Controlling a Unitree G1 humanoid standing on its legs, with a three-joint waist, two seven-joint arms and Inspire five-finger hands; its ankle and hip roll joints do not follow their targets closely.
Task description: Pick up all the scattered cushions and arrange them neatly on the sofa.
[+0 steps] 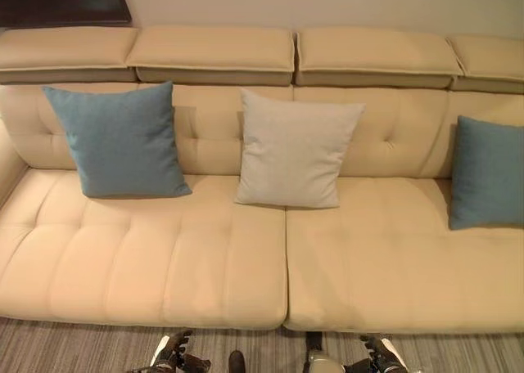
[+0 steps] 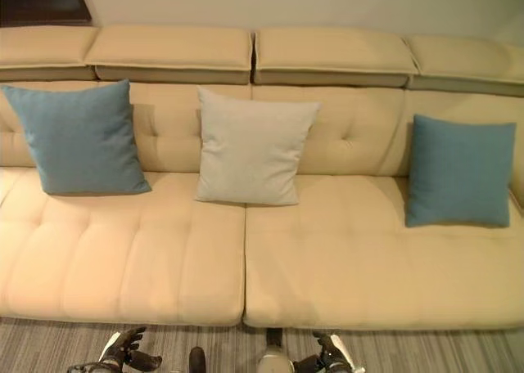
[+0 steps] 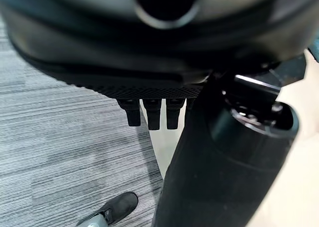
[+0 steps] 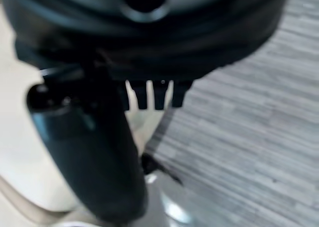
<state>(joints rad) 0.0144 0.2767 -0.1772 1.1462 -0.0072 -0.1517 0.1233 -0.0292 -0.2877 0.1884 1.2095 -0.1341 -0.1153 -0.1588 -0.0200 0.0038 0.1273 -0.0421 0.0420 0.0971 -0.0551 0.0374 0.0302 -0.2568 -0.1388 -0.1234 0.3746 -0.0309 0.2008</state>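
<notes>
Right eye view gives me most of the sofa (image 2: 327, 275), a long beige one with tufted seats and a row of headrest pads along the back. Three cushions stand on it, each upright and leaning against the backrest: a blue cushion (image 2: 75, 137) toward the left end, a light grey cushion (image 2: 250, 148) near the middle across the seam between the two seat sections, and a second blue cushion (image 2: 460, 171) toward the right end. They are well apart from one another. In the left eye view the right-hand blue one is cut off by the frame edge.

Grey striped carpet (image 3: 65, 152) runs along the front of the sofa. A dark panel (image 1: 61, 1) sits on the wall behind the sofa's left end, cropped at the corner, and I can't make out what it is. I see no writing anywhere.

My left hand (image 1: 173, 355) and right hand (image 1: 378, 355) hang low over the carpet in front of the sofa. In the left wrist view the left hand's fingers (image 3: 153, 115) point straight out with nothing in them; in the right wrist view the right hand's fingers (image 4: 159, 95) likewise stand straight and empty.
</notes>
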